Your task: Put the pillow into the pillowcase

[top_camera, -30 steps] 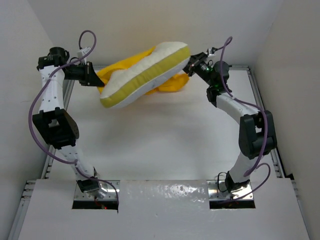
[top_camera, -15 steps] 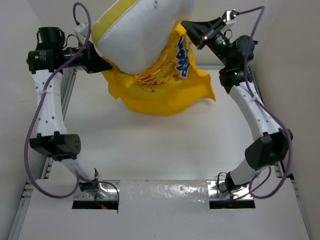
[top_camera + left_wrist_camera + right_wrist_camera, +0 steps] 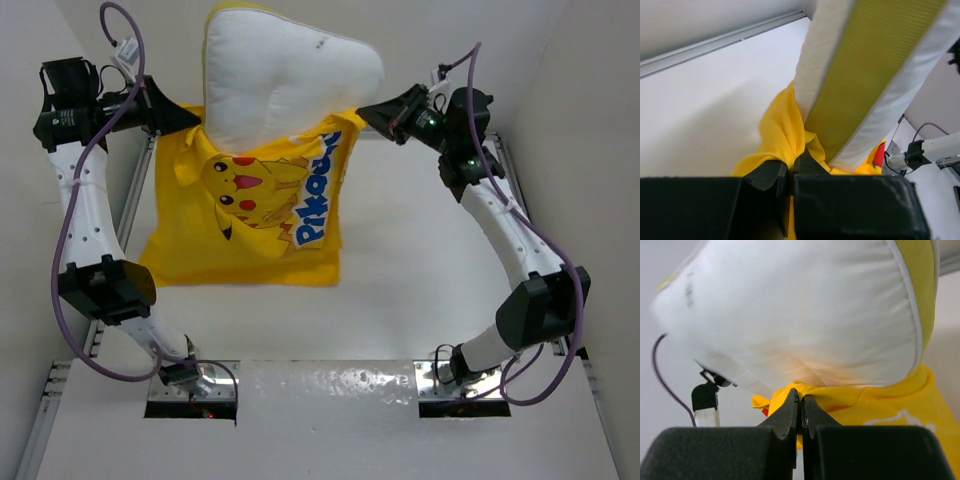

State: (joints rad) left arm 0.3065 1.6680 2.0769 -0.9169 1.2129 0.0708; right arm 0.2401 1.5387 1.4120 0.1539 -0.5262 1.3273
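— Both arms had swung up since the earlier frame; the pillowcase (image 3: 255, 225) hung spread, Pikachu print showing.
— And the grips?
— Left gripper (image 3: 190, 122) clenched its left top corner, pillow (image 3: 280, 85) bulged out above the edge, right gripper (image 3: 362, 110) pinched the right corner.

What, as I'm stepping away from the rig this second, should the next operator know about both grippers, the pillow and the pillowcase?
Left gripper: shut on the pillowcase at the left corner of its mouth, held high.
Right gripper: shut on the right corner of the mouth.
Pillow: its lower end sits in the mouth; most of it sticks out above.
Done: pillow started into the case.
Left: get the rest inside, probably by working it down while both grips hold.
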